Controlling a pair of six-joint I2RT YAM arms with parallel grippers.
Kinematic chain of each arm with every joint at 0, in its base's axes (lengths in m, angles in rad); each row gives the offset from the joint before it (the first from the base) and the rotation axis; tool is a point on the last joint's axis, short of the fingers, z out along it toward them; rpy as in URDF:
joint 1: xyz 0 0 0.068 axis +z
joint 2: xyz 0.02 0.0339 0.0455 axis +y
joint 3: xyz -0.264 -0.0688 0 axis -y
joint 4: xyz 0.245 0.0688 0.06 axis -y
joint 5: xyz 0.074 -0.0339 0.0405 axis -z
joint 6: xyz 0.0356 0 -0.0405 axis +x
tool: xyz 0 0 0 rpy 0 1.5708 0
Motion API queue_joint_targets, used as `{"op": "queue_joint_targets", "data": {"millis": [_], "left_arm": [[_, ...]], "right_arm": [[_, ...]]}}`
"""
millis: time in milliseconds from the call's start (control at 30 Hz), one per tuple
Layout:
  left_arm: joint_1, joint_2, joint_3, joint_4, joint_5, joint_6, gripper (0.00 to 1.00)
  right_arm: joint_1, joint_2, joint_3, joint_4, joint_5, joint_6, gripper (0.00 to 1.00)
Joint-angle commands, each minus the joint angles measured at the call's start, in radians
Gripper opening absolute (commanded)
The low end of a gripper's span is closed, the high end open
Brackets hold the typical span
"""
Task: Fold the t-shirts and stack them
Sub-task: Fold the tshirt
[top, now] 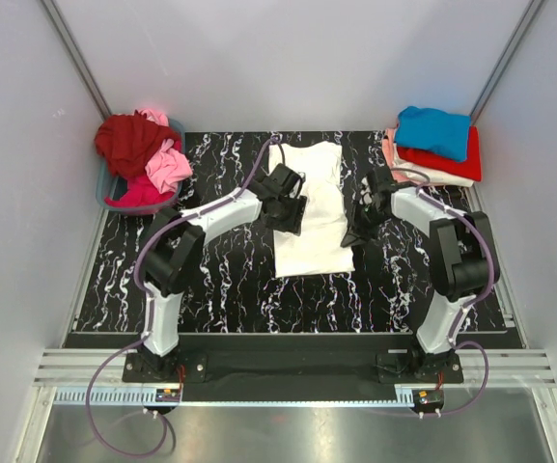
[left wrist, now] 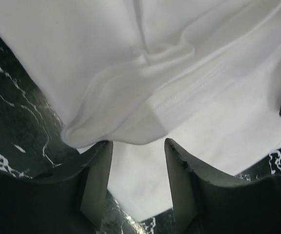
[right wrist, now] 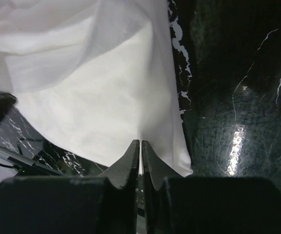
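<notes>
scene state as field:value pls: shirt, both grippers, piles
white shirt: at table centre, sides appear folded in
left gripper: open, at the shirt's left side, a raised fold just ahead of its fingers
right gripper: shut, just above the shirt's right edge
unfolded pile: red and pink shirts in basket, far left corner
folded stack: blue on red on paler shirts, far right corner
</notes>
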Motion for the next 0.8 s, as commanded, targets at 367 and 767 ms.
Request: {"op": "queue_joint_targets", "data": {"millis": [367,767], "left_arm": [[0.137,0.22,0.359,-0.159,-0.03,0.038,0.53],[0.066,-0.281,-0.028,-0.103,-0.154,-0.063,0.88]], "right_arm": [[-0.004,0.034,-0.066,0.034,0.021,-0.014,0.46],[-0.004,-0.245,0.021,-0.114,0.113,-0.019,0.91]]}}
